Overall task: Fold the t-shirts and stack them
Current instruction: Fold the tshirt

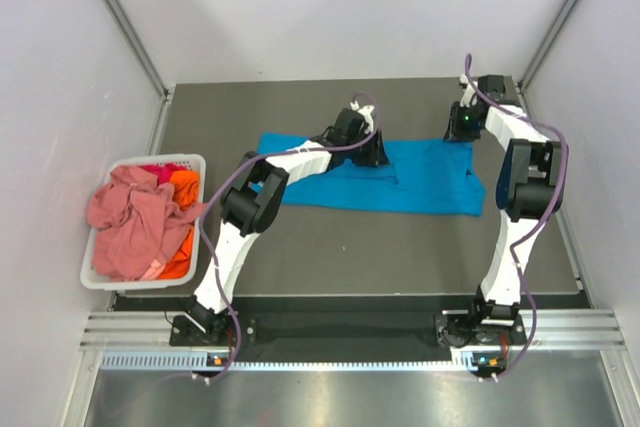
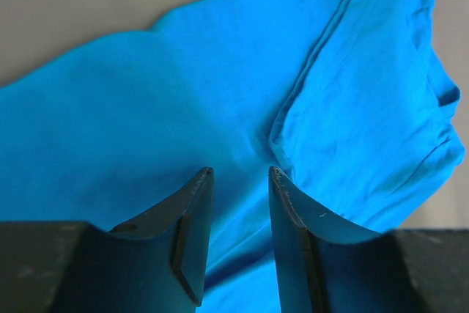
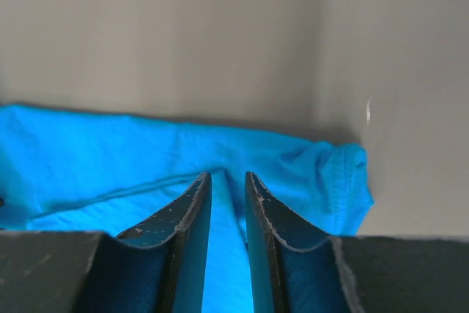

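Nearest to us, the two arm bases are bolted at the near edge of the worktop (image 1: pixel 400 257). From there the left arm (image 1: pixel 235 237) leans in over the middle and the right arm (image 1: pixel 520 197) rises along the right edge.

The turquoise t-shirt (image 1: pixel 420 187) lies spread flat on the far half of the worktop. Its long side runs left to right, from left of centre to close by the right edge. In the left wrist view a folded layer with a straight seam lies across it. In the right wrist view its end is rumpled into a small rounded bunch.

The left gripper (image 2: pixel 238 174) hangs over the far edge of the shirt near its middle. Its jaws are parted by a moderate gap, with cloth showing below, and they hold nothing.

The right gripper (image 3: pixel 226 177) is at the far right corner of the shirt. Its jaws are only a narrow slit apart, and we see no cloth pinched between them.

At the left edge of the worktop, towards the near corner, sits a white slatted basket (image 1: pixel 150 160). A salmon-pink t-shirt (image 1: pixel 130 222) is heaped in it and spills over the rim, an orange t-shirt (image 1: pixel 183 187) lies beside it, and a bit of red cloth (image 1: pixel 155 171) shows at the far side.
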`<state>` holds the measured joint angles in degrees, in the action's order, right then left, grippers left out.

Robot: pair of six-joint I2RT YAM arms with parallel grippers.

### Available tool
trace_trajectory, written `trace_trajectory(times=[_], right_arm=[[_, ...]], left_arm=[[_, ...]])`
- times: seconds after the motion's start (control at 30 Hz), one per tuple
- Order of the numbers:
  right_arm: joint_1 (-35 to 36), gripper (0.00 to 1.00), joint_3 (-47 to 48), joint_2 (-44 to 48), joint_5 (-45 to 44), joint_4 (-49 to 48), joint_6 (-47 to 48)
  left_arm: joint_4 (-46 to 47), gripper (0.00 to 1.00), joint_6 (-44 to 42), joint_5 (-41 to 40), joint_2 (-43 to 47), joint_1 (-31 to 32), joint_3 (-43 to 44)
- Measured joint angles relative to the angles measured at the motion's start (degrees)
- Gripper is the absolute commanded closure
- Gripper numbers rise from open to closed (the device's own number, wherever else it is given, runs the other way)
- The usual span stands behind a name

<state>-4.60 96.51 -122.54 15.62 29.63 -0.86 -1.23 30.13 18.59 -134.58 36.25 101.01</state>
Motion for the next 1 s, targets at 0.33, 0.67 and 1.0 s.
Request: trace_trajectory(times=[0.33, 0.67, 1.0], right_arm=[[-0.8, 0.73, 0.0, -0.7, 3.4, 1.4, 2.9], [-0.8, 0.74, 0.0, -1.6, 4.5, 2.1, 3.9], [-0.8, 0.88, -0.1, -1.9, 5.7, 2.4, 4.4]], left_arm=[[1.3, 0.57, 0.0, 0.4, -1.9, 1.6, 2.1], [1.7, 0.58, 0.2, 0.6, -3.8, 1.7, 4.1], [2.1, 0.87, 0.9, 1.6, -5.0, 1.7, 5.3]])
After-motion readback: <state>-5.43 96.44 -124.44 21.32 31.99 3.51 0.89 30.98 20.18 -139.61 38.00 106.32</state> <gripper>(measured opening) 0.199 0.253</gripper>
